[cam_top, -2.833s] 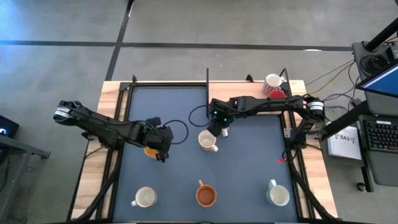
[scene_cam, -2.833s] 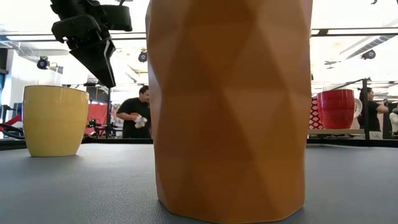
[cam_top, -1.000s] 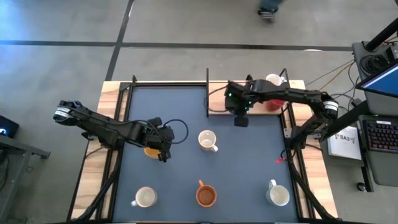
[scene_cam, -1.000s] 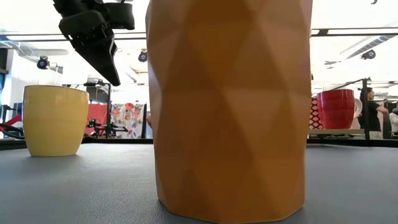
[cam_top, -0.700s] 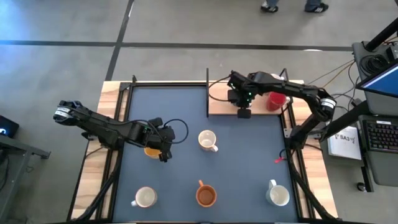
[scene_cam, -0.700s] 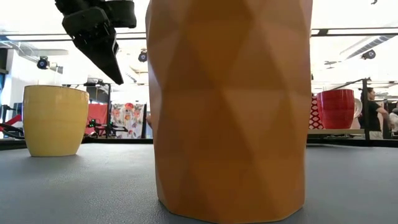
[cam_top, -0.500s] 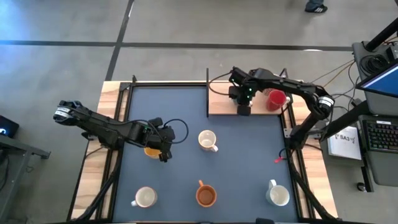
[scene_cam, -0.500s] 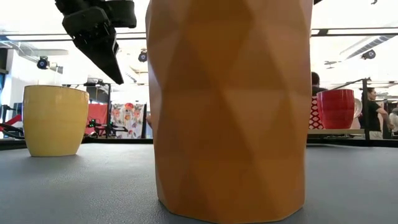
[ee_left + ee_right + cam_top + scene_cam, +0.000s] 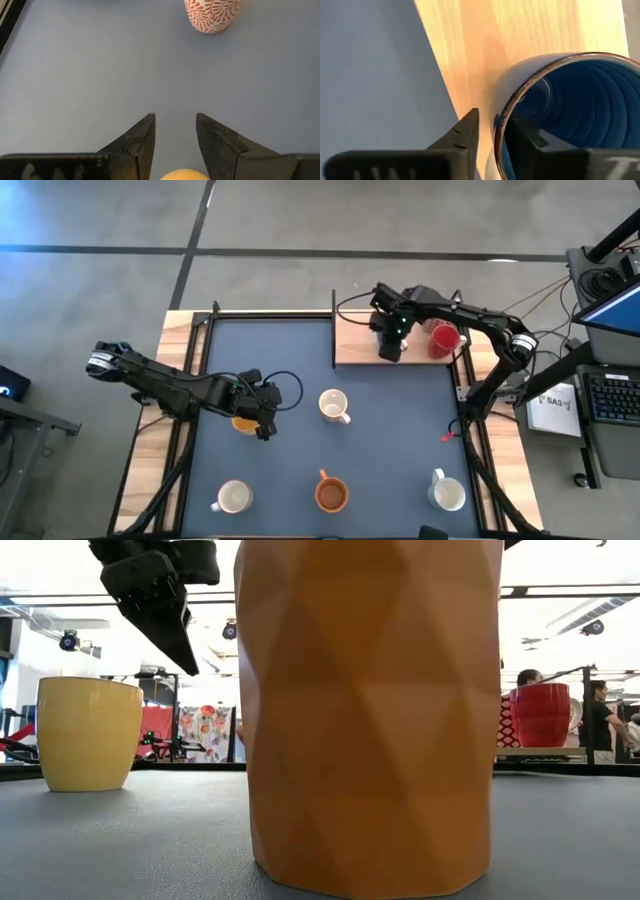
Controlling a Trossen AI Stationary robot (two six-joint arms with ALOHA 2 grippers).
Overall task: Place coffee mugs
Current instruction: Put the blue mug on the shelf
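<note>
My right gripper (image 9: 390,348) is over the wooden board at the table's far right. It is open, and its fingers straddle the blue mug's (image 9: 560,115) wall, one inside and one outside. The arm hides this mug in the high view. A red mug (image 9: 443,340) stands beside it on the board. My left gripper (image 9: 175,135) hovers open just above the yellow mug (image 9: 88,732), left of centre. A white mug with a red pattern (image 9: 333,406) stands at the centre. Two white mugs (image 9: 232,498) (image 9: 447,494) and the orange-brown mug (image 9: 331,495) stand along the near edge.
A thin dark upright post (image 9: 333,330) stands at the board's left end. Black cables run over the board's far side. Dark frame rails (image 9: 190,360) border the mat on both sides. People move in the room behind the table (image 9: 525,680).
My right gripper has travelled from beyond the centre mug toward the table's far edge, over the wooden board, and has turned as it carried the blue mug there from the mat. The other mugs on the mat have stayed where they were.
</note>
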